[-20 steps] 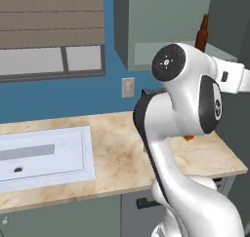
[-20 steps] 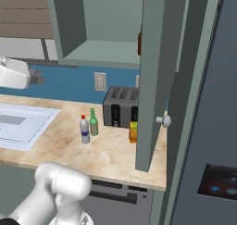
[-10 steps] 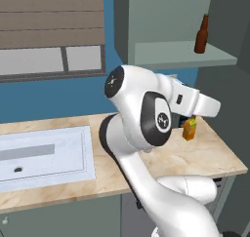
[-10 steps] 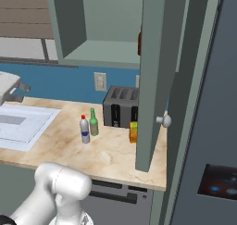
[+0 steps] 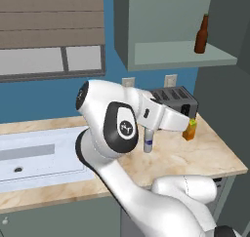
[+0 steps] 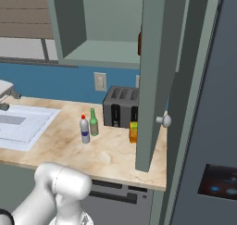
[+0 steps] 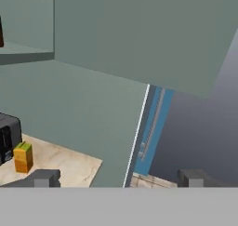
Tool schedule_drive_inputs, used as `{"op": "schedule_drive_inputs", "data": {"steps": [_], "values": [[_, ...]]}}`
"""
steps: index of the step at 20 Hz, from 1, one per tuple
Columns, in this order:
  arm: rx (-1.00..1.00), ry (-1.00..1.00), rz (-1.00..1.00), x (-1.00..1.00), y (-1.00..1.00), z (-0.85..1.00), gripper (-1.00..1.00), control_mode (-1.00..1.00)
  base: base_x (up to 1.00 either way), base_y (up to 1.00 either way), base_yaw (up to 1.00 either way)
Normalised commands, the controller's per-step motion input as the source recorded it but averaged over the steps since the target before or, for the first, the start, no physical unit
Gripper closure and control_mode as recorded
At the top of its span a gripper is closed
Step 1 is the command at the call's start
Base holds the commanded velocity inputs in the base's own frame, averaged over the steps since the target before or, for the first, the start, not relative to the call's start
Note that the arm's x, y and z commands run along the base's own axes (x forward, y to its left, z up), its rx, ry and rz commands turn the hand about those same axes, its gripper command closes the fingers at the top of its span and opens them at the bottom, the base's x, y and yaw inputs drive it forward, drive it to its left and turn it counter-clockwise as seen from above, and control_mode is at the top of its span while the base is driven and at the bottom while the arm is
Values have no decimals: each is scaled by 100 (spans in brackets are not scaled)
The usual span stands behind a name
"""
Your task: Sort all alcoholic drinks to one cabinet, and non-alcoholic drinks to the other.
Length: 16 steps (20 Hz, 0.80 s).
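Hand view shows the gripper (image 7: 118, 177) spread wide and holding nothing, the orange carton (image 7: 23, 157) well off beside one fingertip (image 7: 44, 177).

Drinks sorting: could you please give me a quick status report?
Gripper open, holding nothing. Brown bottle on cabinet shelf. Green bottle, white bottle, orange carton on counter. Open cabinet door stands beside carton.

So the brown bottle (image 5: 200, 34) is up on the open cabinet's shelf (image 5: 180, 54); below on the counter (image 6: 111, 154) the toaster (image 6: 121, 107) sits against the wall; carton (image 6: 134, 132) just in front of it, the other two bottles (image 6: 84, 129) (image 6: 94, 122) side by side to its left; sink (image 5: 34, 153) further left.
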Motion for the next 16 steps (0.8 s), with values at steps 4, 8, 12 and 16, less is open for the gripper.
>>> {"op": "schedule_drive_inputs", "data": {"steps": [4,8,12,16], "values": [[0,0,-2,28,34,-15,-100,-100,0,0,0],[0,0,0,39,22,-10,-100,-100,0,0,0],[0,0,0,52,18,-12,-100,-100,0,0,0],[0,0,0,58,20,-18,-100,-100,0,0,0]]}}
